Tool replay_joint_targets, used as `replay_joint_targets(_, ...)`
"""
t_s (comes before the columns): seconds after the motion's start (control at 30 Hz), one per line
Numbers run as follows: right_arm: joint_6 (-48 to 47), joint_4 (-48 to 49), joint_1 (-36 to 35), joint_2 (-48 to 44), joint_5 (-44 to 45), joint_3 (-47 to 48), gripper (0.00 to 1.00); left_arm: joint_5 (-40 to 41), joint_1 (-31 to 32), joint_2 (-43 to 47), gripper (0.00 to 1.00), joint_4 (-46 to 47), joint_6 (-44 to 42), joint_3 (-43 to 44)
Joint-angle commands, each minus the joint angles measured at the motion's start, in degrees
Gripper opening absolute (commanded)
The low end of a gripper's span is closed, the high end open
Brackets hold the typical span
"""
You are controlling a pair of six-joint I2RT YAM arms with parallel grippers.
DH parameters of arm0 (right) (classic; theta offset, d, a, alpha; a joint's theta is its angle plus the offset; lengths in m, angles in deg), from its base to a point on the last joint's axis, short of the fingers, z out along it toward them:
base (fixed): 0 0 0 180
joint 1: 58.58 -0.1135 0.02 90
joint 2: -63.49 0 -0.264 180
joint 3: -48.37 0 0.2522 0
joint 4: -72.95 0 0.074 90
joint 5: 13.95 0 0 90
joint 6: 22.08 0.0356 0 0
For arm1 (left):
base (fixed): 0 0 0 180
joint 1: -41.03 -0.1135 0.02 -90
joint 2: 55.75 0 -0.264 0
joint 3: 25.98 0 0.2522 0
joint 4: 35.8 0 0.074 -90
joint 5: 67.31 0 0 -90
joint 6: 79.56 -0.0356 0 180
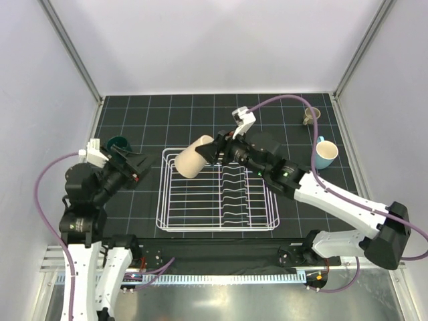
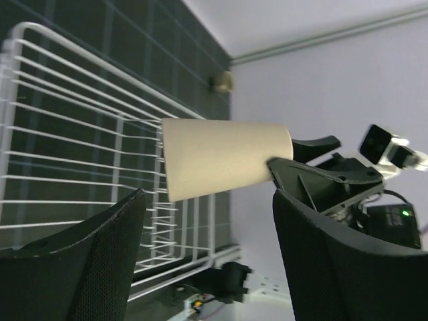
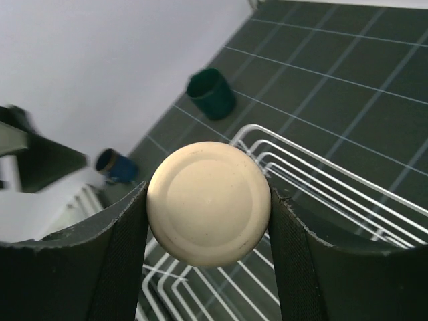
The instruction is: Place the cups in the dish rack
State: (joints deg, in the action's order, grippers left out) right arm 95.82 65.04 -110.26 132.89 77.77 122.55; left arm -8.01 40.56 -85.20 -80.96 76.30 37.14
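My right gripper [image 1: 210, 153] is shut on the beige tapered cup [image 1: 193, 158] and holds it on its side above the far left part of the white wire dish rack [image 1: 217, 224]. In the right wrist view the cup's round base [image 3: 208, 204] sits between my fingers [image 3: 208, 224], with the rack [image 3: 334, 194] below. My left gripper [image 1: 138, 167] is open and empty just left of the rack; its view shows the cup [image 2: 227, 157] ahead of its jaws [image 2: 207, 261]. The dark teal mug [image 1: 119, 143] stands behind it. A light blue mug [image 1: 326, 154] and a small tan mug [image 1: 311, 115] stand at the far right.
The rack's wavy plate dividers [image 1: 234, 194] fill its right half. The dark gridded mat [image 1: 200, 114] lies under everything. White walls close in on the left, back and right. The teal mug also shows in the right wrist view [image 3: 210, 93].
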Motion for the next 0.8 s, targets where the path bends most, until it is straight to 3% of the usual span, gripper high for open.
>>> replay_joint_targets(0.0, -7.15, -0.05, -0.26, 2.92, 6.19, 0.31, 0.04, 11.85, -0.06, -4.82, 0.74, -25.18, -17.69, 6.97)
replay_joint_targets(0.27, -16.21, -1.01, -2.81, 10.74, 19.62, 2.33, 0.04, 19.71, -0.06, -6.92, 0.71, -23.45, -18.14, 6.27)
replay_joint_targets(0.53, -16.38, -5.23, -4.48, 16.11, 25.7, 4.27, 0.04, 13.39, -0.06, -16.24, 0.65, -27.04, -15.59, 8.64)
replay_joint_targets(0.77, -21.57, -4.62, -8.53, 18.48, 31.5, 4.88, 0.04, 16.37, 4.95, -23.54, 0.65, -33.55, -20.6, 15.32)
